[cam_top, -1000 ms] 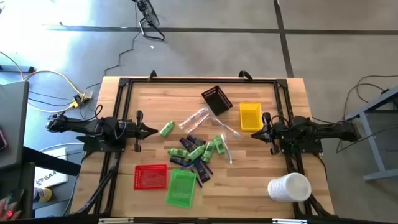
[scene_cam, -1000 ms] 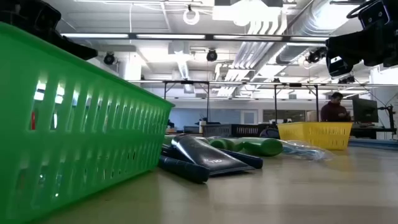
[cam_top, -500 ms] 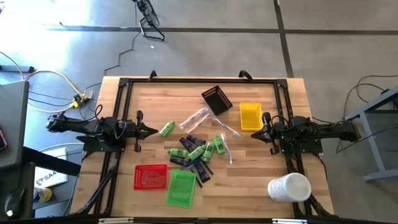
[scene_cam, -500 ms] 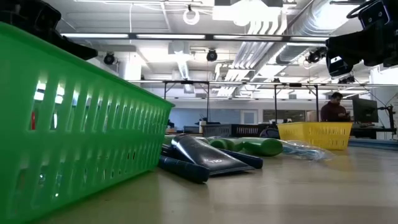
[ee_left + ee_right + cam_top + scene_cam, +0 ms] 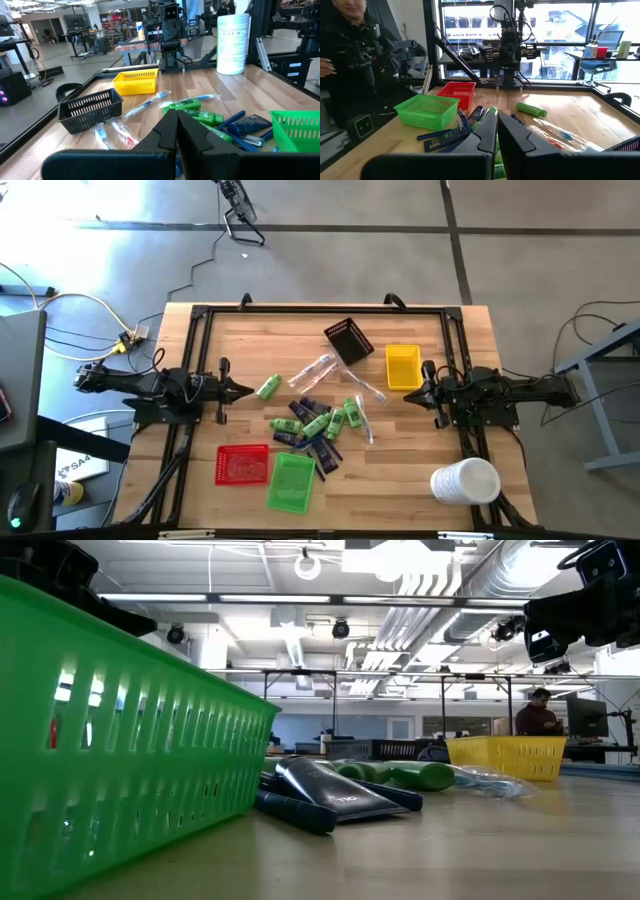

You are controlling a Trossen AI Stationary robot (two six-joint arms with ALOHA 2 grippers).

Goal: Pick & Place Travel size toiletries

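Observation:
The toiletries lie loose in the middle of the table. One bright green bottle lies apart on the left. A pile of green bottles and dark packets lies on the wood, with clear-wrapped sticks beside it toward the far side. The low view shows a dark packet and green bottles flat on the table. My left gripper hovers shut at the table's left, pointing at the lone bottle. My right gripper hovers shut at the right, near the yellow tray.
A black tray and a yellow tray stand on the far side, and a red tray and a green tray on the near side. A big white cylinder stands at the near right corner. A person stands beyond the table's left side.

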